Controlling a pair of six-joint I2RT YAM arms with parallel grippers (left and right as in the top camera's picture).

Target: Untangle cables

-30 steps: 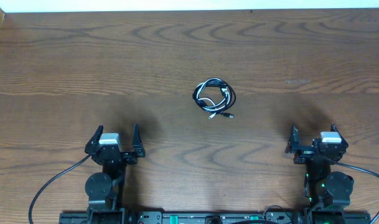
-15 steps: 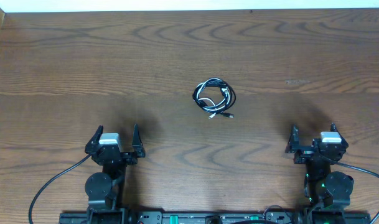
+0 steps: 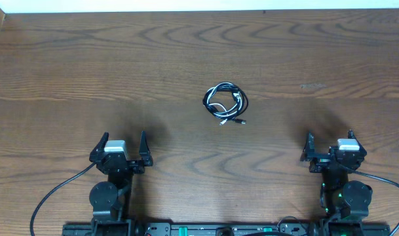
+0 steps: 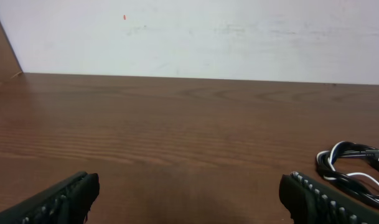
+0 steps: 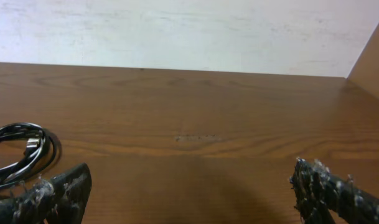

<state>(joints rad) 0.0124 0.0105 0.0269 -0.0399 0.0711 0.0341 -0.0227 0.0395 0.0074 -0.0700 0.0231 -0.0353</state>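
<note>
left gripper (image 3: 122, 140) and right gripper (image 3: 330, 139) hover well above the table, jaws wide.

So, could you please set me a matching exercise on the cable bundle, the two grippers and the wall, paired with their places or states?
Things:
1. tangled bundle of thin black and white cables
2. black two-finger left gripper
3. black two-finger right gripper
4. white wall

Places or states:
A. beyond the far edge of the brown wooden table
B. open, near edge, right side
C. lying mid-table, untouched
D. open, near edge, left side

Pairs: 1-C, 2-D, 3-B, 4-A.
</note>
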